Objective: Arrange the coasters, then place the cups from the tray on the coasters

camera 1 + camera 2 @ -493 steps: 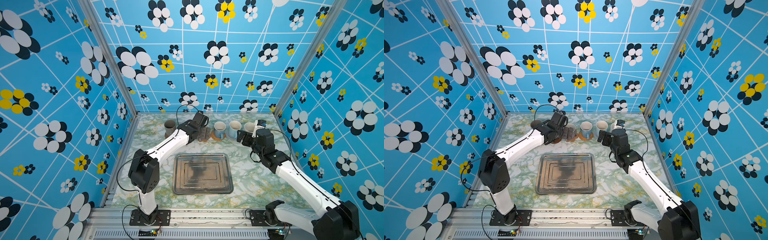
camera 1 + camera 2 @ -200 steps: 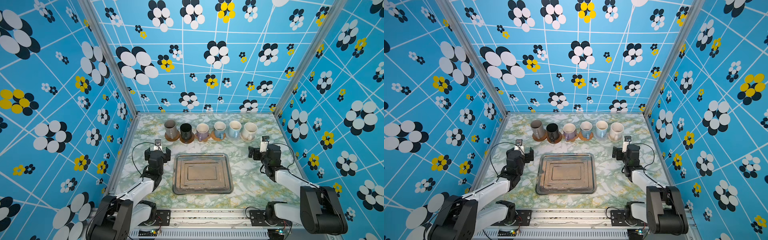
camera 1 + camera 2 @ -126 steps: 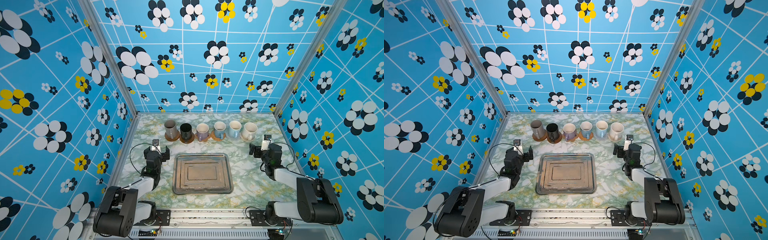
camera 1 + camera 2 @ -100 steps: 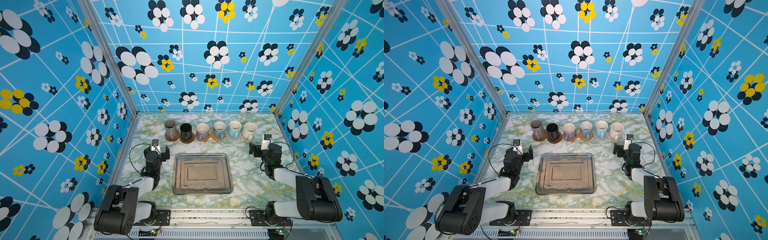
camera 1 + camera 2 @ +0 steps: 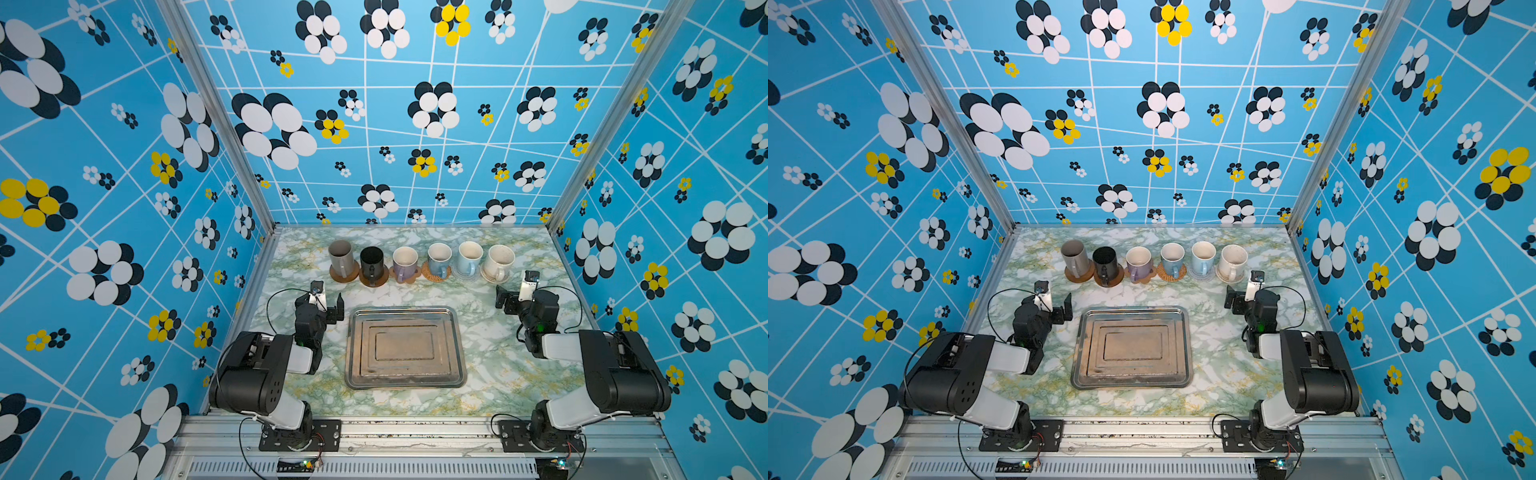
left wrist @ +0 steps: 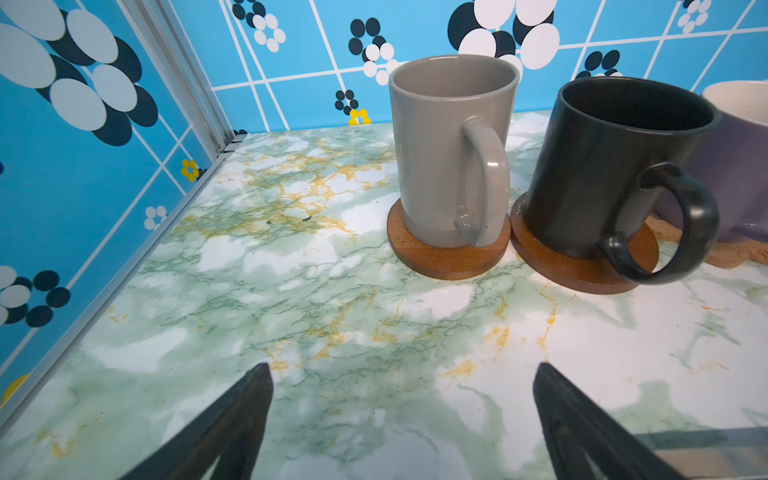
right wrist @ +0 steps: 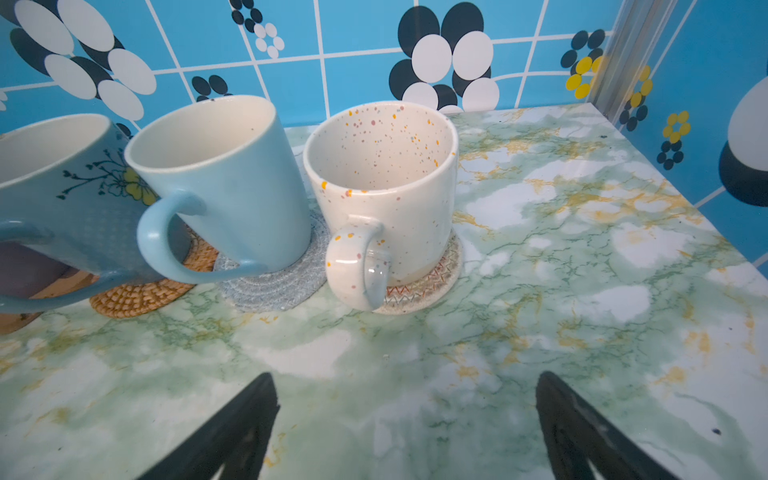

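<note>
I am watching my left end effector [image 5: 328,301] hanging released beside the tray [image 5: 405,347], six cups [image 5: 404,262] standing on coasters [image 5: 434,276] across the far desk [image 5: 490,345], my right end effector [image 5: 513,294] gaping wide too.

Green-white marble tabletop [image 5: 490,345]; blue flower-print walls [image 5: 374,124] on three sides; aluminium rail [image 5: 415,428] along front.

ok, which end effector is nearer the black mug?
Left. The left end effector is just front-left of the black mug; the right end effector is by the white mug, at the row's opposite end.
</note>
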`<state>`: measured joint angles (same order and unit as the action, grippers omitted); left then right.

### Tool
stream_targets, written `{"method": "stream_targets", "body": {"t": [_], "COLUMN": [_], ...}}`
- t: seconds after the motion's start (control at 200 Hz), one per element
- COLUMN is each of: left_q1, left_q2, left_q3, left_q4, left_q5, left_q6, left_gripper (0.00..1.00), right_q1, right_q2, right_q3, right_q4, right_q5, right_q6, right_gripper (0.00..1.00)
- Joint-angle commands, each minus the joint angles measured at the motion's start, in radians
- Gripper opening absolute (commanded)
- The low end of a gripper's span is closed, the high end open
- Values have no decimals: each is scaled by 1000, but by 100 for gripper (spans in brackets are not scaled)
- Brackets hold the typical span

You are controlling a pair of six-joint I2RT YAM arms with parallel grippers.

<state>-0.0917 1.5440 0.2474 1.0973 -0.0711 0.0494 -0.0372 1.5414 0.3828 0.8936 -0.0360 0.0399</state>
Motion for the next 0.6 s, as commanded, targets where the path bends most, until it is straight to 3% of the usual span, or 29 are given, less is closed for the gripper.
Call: {"method": "stream_targets", "body": {"t": [0.0, 0.12, 0.355, 0.595], "left_q1": [10, 63, 81, 81], "left_q2": [0, -1, 0, -1], "left_q3": [54, 145, 140, 140], "left_q4": [-35, -208, -197, -197], "left_q5": [26, 56, 83, 82], "left_q6": [10, -48, -60, -59], "left_gripper": [99, 99, 99, 99], "right_q1": [-6, -6, 11, 12], "right_q2": [8, 9, 2, 4], "right_q3": [-11, -10, 3, 3], "right_q4": [45, 41, 7, 13], "right_q5": [-14, -12, 82, 85], "right_q6": [-5, -6, 4, 3], "right_gripper": [99, 99, 99, 99]}}
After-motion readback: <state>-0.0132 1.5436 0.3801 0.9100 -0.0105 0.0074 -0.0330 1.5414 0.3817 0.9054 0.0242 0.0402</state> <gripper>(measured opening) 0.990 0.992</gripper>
